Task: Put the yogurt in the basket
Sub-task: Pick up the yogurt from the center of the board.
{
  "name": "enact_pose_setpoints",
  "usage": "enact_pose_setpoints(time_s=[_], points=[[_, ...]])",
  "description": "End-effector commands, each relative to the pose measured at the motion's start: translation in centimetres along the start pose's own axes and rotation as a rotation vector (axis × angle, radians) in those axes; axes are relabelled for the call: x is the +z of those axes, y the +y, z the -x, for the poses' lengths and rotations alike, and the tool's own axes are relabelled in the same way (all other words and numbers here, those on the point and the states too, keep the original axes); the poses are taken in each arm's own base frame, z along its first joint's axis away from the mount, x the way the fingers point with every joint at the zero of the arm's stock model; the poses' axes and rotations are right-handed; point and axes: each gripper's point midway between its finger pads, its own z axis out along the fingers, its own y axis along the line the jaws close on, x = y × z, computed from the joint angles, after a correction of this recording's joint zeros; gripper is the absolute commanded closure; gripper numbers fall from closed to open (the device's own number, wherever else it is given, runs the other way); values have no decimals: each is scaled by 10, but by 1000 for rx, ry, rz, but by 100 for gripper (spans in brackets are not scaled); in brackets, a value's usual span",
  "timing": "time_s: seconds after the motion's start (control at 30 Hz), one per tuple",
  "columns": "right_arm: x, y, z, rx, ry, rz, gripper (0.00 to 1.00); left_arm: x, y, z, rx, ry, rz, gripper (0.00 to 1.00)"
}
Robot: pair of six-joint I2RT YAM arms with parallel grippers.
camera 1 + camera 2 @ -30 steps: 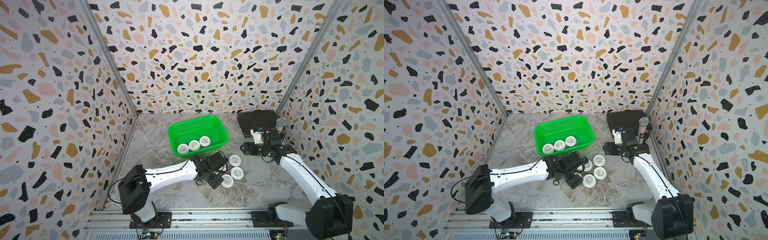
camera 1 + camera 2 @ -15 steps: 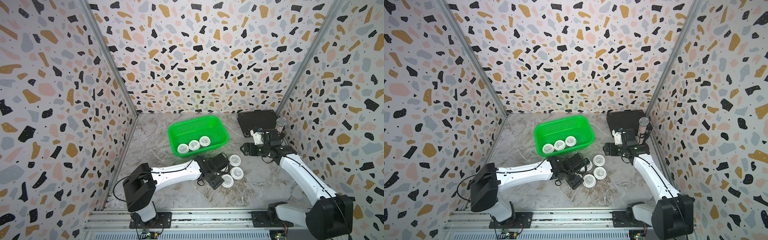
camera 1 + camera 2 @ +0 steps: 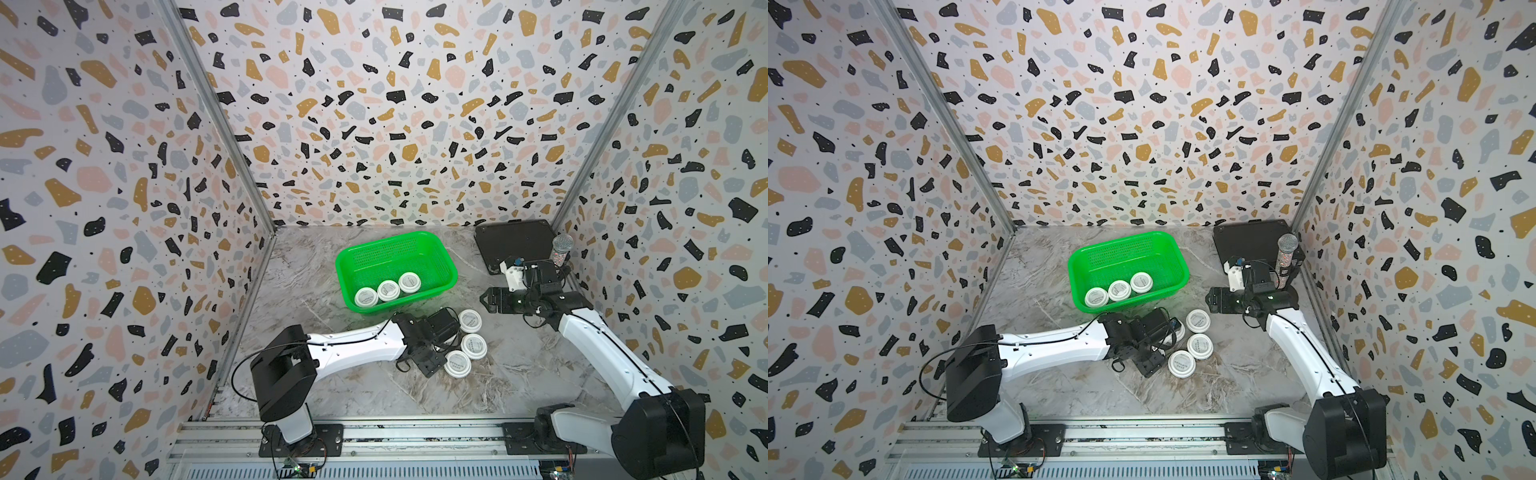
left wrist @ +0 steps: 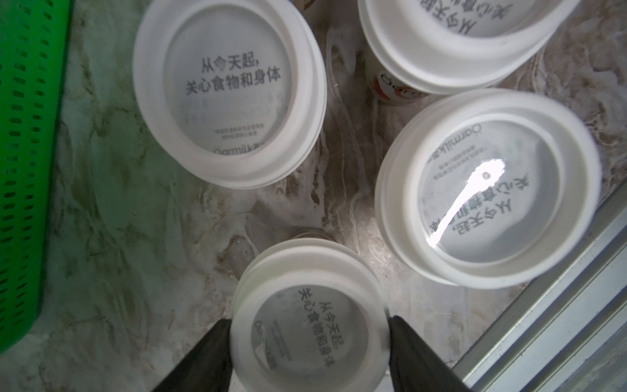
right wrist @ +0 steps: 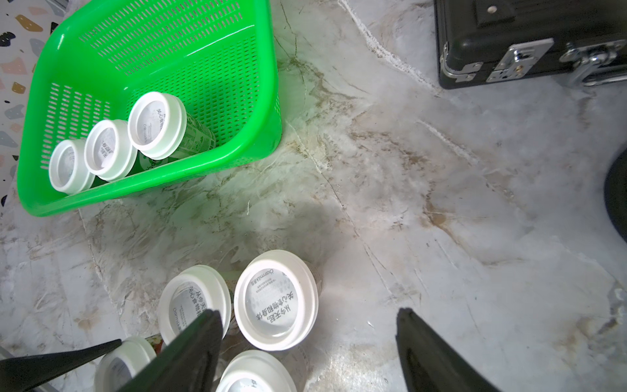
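- Green mesh basket (image 3: 390, 253) (image 5: 203, 68) sits mid-table toward the back. It holds three yogurt cups (image 3: 388, 290) (image 5: 107, 149), upright with lids up, in a row along its near wall.
- Five more cups stand upright in a tight cluster (image 3: 473, 345) (image 5: 276, 300) on the marble tabletop (image 3: 519, 374), just in front of the basket's near right corner.
- Left gripper (image 4: 307, 319) is low over the cluster. Its black fingers (image 4: 210, 349) press the lid rim of one cluster cup, the clamped cup (image 4: 308, 325), from both sides.
- In both top views the left wrist covers the clamped cup; only a sliver shows (image 3: 1178, 332).
- The other four cluster cups sit just beside the clamped cup. The basket's near wall stands between the cluster and the basket floor.
- Right gripper (image 5: 308, 311) is spread and empty, above the table to the right of the cluster and touching no cup.
- Black case (image 3: 515, 245) (image 5: 509, 40) lies in the back right corner with its latches facing the table.
- A microphone (image 3: 1285, 257) stands upright by the right wall, beside the case.
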Motion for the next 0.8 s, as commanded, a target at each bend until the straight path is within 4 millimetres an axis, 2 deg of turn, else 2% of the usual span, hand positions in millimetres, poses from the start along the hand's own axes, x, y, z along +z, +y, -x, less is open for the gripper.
enact_pose_setpoints(time_s=[0.0,0.23,0.5,0.63,0.77], points=[[-6,3,4,-9,-25,12,15,-16,3,10,10,-49,18,30],[-8,4,5,-10,-32,15,15,-33,8,16,4,-105,34,30],[-12,4,6,-12,-44,13,15,-82,29,48,-57,-262,76,26],[-12,4,4,-8,-44,13,15,-109,48,74,-115,-354,92,26],[-15,5,5,-11,-59,13,15,-134,84,102,-234,-459,114,25]])
